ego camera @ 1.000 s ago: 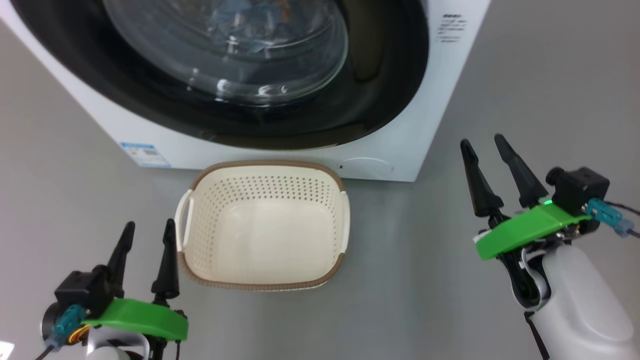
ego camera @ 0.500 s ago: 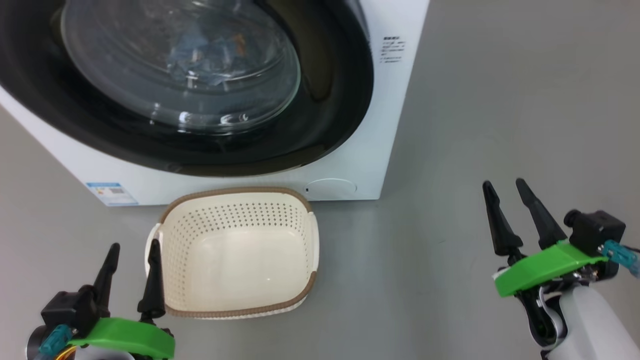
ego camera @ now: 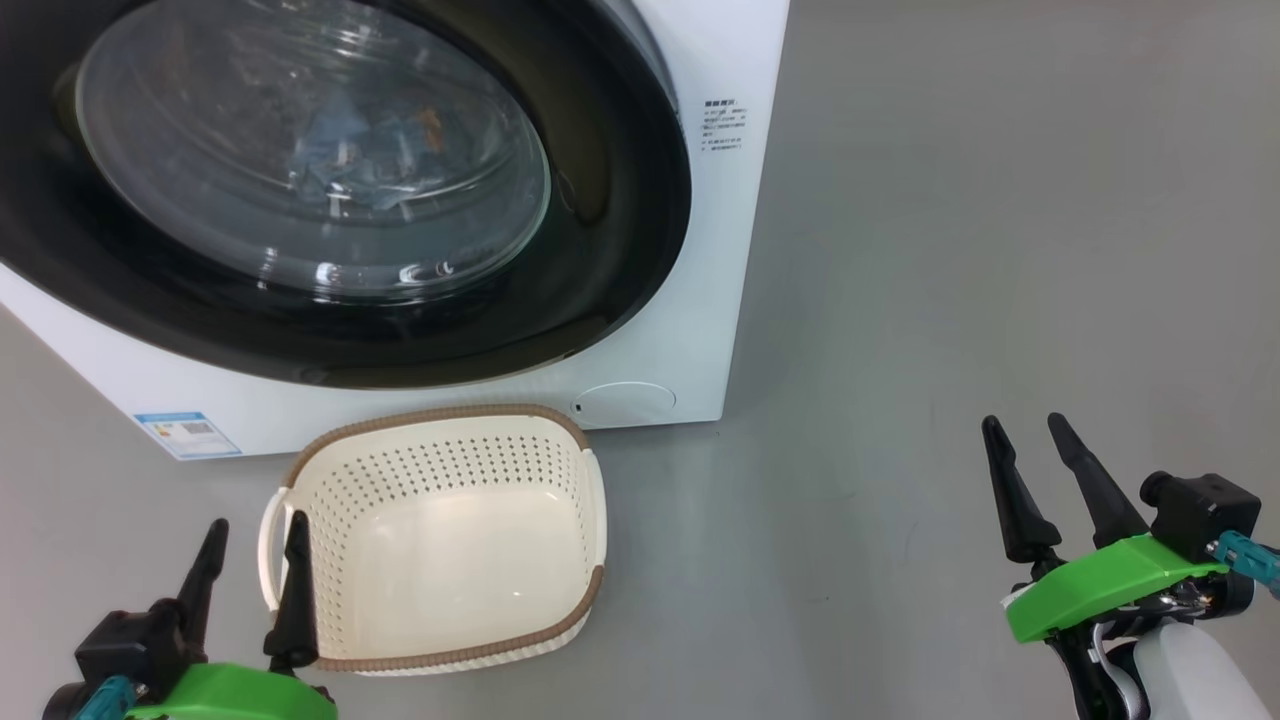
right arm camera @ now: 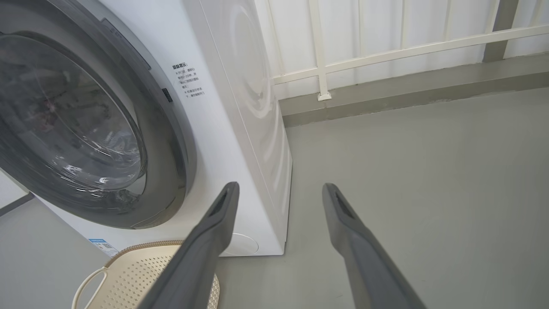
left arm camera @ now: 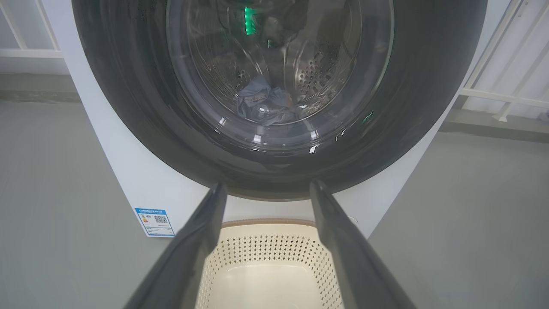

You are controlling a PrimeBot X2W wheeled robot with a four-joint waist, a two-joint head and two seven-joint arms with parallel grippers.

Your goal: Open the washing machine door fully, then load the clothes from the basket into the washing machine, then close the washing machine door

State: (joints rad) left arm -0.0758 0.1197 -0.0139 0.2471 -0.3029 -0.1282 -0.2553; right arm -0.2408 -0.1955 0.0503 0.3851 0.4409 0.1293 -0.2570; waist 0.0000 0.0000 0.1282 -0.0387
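Grey floor [ego camera: 950, 250], two items standing on it.
Smooth, matt, uniform grey. Washer [ego camera: 690, 350]: white front-loader, base flat on the floor. Basket [ego camera: 450, 465]: cream, perforated, brown rim, upright on the floor just in front of the washer's lower front panel, very near it; contact cannot be told. A low grey kerb [right arm camera: 386, 96] borders the floor behind the washer.

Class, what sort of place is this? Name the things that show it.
Likely a laundry area: a white front-loading washing machine on a grey floor, a cream basket before it, white railing behind.
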